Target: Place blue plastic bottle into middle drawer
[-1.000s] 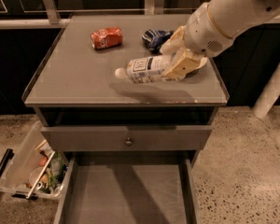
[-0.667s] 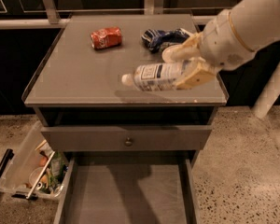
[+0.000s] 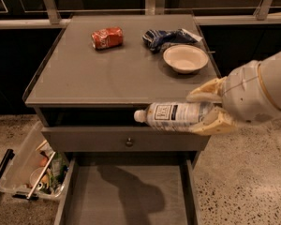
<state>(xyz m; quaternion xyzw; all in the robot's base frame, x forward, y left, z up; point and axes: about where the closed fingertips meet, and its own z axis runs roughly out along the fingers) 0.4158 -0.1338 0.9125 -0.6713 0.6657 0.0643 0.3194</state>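
Since the middle drawer sits open at six o'clock, the gripper at three o'clock pinches the blue plastic bottle sideways, cap toward nine, probably for lowering flat.

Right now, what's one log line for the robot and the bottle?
gripper: at cabinet front-right, shut on blue plastic bottle | bottle: sideways, held above open middle drawer | step: not yet placed
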